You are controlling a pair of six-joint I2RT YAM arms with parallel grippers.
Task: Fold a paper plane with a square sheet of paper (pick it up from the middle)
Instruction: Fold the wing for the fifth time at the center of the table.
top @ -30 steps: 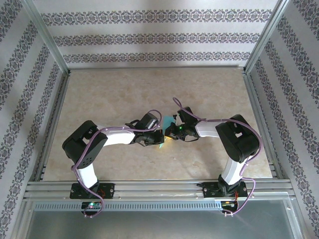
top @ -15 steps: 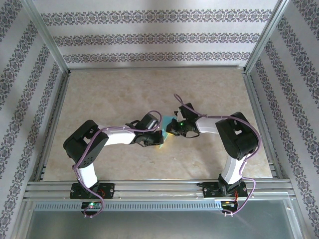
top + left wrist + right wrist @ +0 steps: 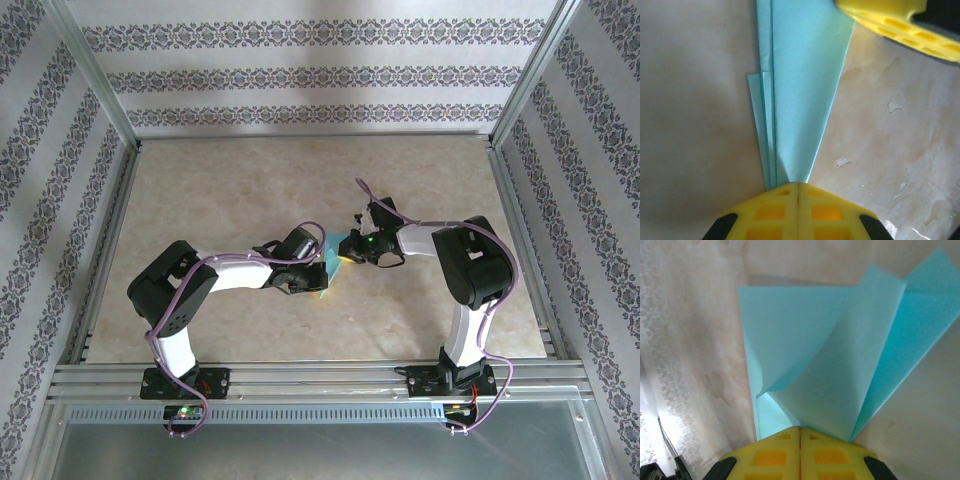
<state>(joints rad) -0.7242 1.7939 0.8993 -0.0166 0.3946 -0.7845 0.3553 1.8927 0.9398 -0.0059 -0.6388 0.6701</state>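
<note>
Left gripper (image 3: 798,186) is pressed together, pinching the folded square sheet of paper (image 3: 802,75). Right gripper (image 3: 800,430) is likewise clamped on its other end. Sheet is held between both, mid-table (image 3: 250,180).

The folded sheet of paper (image 3: 338,247) sits mid-table (image 3: 250,180), between the two arms. The left gripper (image 3: 318,275) meets its near-left tip, and the right gripper (image 3: 350,252) meets its far-right edge.

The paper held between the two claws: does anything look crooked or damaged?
The paper is folded unevenly: its layers stick out in staggered strips beside the left gripper, and fan apart at the right gripper. No tears visible.
</note>
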